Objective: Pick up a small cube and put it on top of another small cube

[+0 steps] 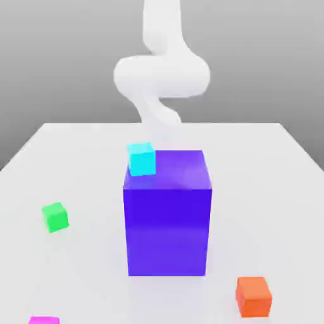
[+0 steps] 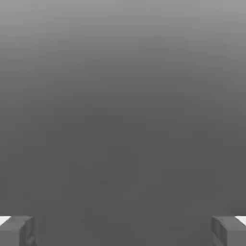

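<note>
Magenta-pink cube (image 1: 44, 320): the task's piece lies at the near edge of the exterior view, toward its left, partly cut off by the frame. Largest of all is the pale tabletop (image 1: 95, 152), running back to a straight far edge. Next comes the white robot arm (image 1: 162, 73), reaching down behind the big blue-violet block (image 1: 167, 221), which stands upright near the middle. The gripper (image 2: 123, 231) is open, its two fingers wide apart with nothing between them in the hand view. Among the small pieces, the orange cube (image 1: 254, 297) sits near the exterior view's right, the cyan cube (image 1: 142, 159) appears over the block's top at its left corner, and the green cube (image 1: 56, 217) rests left of the block, turned at an angle.
</note>
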